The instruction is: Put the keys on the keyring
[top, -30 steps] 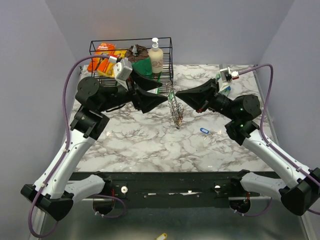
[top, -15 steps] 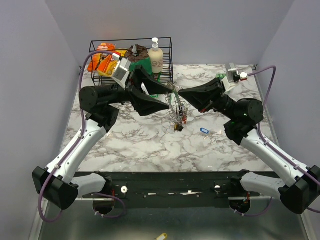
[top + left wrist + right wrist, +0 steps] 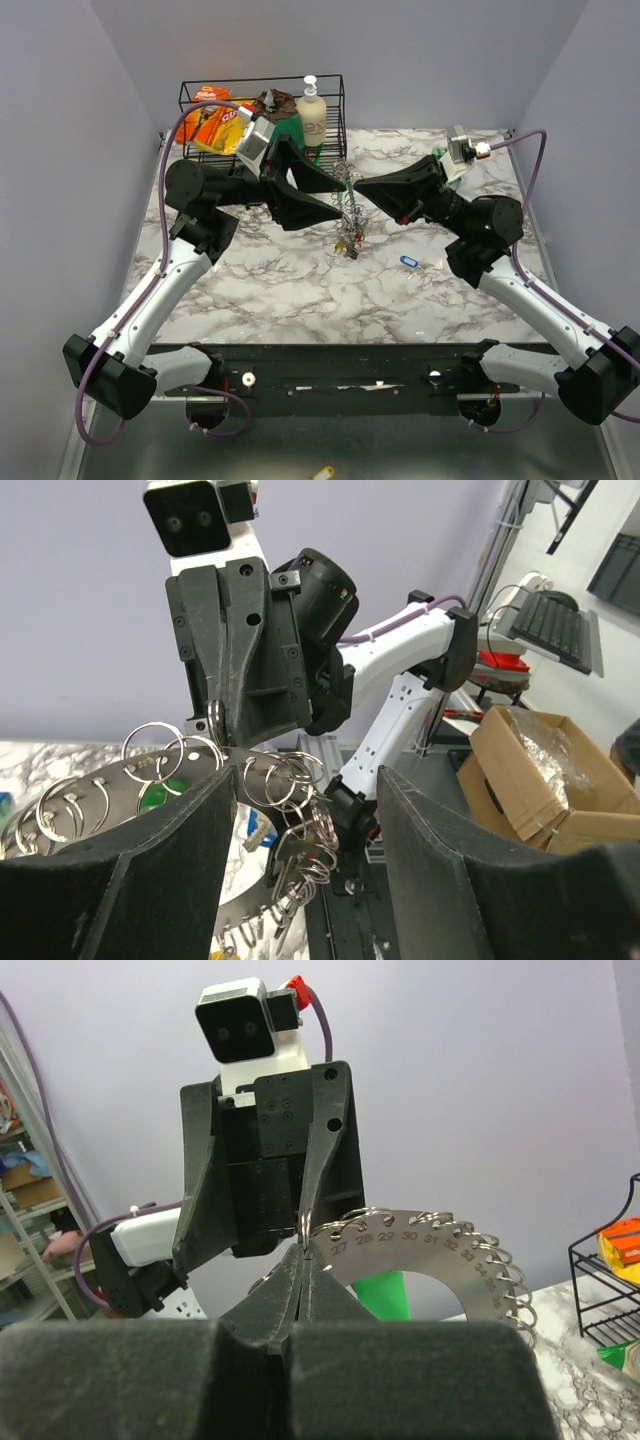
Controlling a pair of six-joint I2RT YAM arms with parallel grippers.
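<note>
Far left: black wire rack point(image 3: 250, 82) at the far edge of the white-and-grey marble tabletop point(image 3: 260, 285). It holds orange packets point(image 3: 208, 122) and a white pump bottle point(image 3: 311, 112).

Left gripper point(image 3: 335, 197): raised over the table centre, jaws wide. The left wrist view shows the ring's band passing through the gap, with no clamping visible.

Keyring point(image 3: 420, 1245): a flat silvery metal band stamped with numbers, small split rings along its outer edge. It hangs in the air between the two grippers.

Keys point(image 3: 345, 242): a small metal bunch hangs from the ring's lower part. Cannot tell whether it touches the marble.

Right gripper point(image 3: 302, 1258): jaws pinched together on the band's edge, beside stamp 27.

Blue-tagged key point(image 3: 407, 261): lies flat on the marble, to the right of and nearer than the bunch, apart from it.
</note>
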